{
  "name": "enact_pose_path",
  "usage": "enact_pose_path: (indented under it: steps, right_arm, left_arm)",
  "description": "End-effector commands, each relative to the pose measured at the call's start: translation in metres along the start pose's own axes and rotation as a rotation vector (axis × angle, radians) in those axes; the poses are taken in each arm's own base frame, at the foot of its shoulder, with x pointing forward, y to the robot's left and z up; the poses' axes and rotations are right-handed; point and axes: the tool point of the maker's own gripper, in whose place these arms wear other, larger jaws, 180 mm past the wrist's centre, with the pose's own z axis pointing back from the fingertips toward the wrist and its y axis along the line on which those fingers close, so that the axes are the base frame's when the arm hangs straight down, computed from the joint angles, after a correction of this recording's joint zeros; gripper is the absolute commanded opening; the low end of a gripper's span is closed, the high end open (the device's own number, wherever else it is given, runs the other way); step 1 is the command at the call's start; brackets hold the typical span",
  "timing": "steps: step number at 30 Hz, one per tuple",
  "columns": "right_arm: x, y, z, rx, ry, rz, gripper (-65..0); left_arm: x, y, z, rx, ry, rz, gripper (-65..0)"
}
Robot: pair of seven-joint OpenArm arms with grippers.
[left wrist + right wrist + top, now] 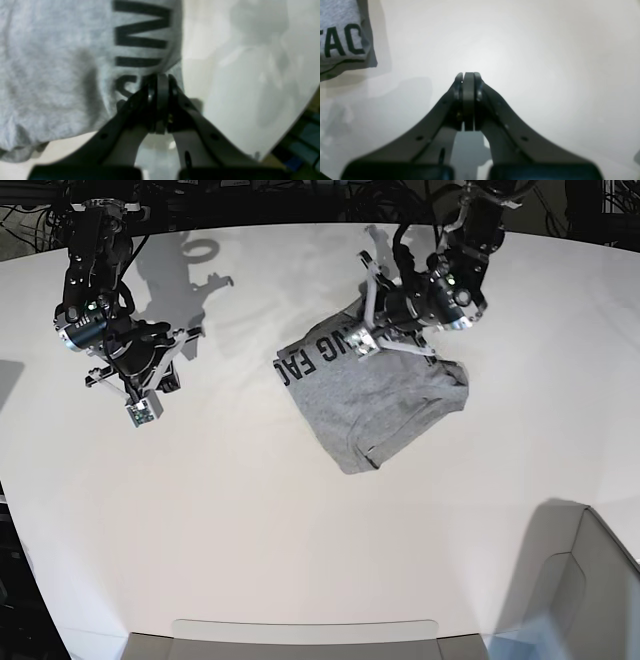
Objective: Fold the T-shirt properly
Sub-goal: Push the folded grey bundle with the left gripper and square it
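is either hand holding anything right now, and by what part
The left hand is shut on the T-shirt, pinching its edge next to the black lettering. The right hand is shut over the bare table, holding nothing.

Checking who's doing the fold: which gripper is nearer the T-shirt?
Left. The left gripper is shut on the T-shirt edge; the right gripper hovers well aside over bare table.

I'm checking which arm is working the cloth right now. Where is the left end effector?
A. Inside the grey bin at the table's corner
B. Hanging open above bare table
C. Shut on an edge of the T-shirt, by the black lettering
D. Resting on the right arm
C: in the left wrist view the left end effector is pinched shut on the edge of the T-shirt, right beside the lettering.
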Motion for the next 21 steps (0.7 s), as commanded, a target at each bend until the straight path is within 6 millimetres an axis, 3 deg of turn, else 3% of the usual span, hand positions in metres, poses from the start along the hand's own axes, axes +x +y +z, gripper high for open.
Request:
enact_pose_path:
  steps: [1,3,6,10,13,17,21]
  right_arm:
    - [0.012,-0.004,0.004,-0.013,-0.042,0.011,-65.0]
    - [0.012,-0.004,0.004,-0.013,-0.042,0.011,-65.0]
    - [0.012,-0.005,0.004,-0.015,-0.043,0.009,-65.0]
    - [0.012,-0.005,0.004,-0.015,-0.043,0.009,-65.0]
    - [0.011,-0.005,0.004,-0.015,-0.041,0.009,-65.0]
    - [0.011,-0.005,0.004,-0.015,-0.041,0.009,-65.0]
    - [0.012,-0.003,0.004,-0.011,-0.041,0.011,-65.0]
  left_arm:
    - [-0.004,0.018,0.004,0.045,0.006,0.025,-65.0]
    - [-0.018,0.038,0.006,0.086,0.024,0.088,-65.0]
    - [-0.02,0.078,0.021,0.192,0.002,0.195,-65.0]
    - [-0.032,0.112,0.041,0.287,-0.022,0.295,-65.0]
    - [-0.023,0.123,0.058,0.342,-0.076,0.314,-65.0]
    - [0.008,0.119,0.078,0.38,-0.182,0.302,-65.0]
    - [0.043,0.104,0.073,0.341,-0.308,0.347,-65.0]
